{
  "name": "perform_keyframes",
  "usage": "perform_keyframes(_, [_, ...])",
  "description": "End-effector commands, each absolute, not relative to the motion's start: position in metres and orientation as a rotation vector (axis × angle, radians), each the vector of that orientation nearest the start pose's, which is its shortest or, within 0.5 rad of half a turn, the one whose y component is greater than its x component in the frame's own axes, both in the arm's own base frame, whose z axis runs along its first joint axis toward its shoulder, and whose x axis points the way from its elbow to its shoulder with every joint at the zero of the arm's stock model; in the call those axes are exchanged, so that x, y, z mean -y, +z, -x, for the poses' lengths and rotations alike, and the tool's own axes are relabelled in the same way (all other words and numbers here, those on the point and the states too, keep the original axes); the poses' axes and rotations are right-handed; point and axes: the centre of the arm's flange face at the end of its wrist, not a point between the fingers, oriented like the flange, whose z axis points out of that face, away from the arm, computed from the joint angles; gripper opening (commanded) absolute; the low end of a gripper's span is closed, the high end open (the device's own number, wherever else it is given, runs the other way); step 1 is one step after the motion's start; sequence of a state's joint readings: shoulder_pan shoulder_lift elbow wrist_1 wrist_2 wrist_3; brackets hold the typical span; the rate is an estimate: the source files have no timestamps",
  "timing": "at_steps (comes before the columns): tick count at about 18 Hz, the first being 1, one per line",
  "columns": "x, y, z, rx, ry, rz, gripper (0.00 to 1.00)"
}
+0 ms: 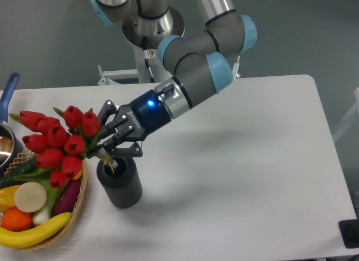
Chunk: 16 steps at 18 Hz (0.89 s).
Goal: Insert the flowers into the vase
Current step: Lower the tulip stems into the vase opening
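You have the gripper clamped on the stems of the flowers, just above the mouth of the vase, with the bunch leaning steeply to the left so the red buds hang over the rim of the basket. The stem ends appear to dip into the vase mouth, though the fingers hide most of that spot, so you can't be sure how deep they sit. The vase stands upright on the table, just right of the basket.
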<state>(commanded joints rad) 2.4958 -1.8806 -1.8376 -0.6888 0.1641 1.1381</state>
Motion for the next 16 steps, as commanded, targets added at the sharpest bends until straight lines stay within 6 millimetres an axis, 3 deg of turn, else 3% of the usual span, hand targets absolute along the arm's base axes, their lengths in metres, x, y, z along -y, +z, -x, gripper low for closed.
perform_keyframes(9, [-0.521,0.323,0.320,-0.375,-0.559,1.725,0.27])
perform_keyframes(16, [-0.516,0.309,0.314,-0.363,-0.574,1.732,0.27])
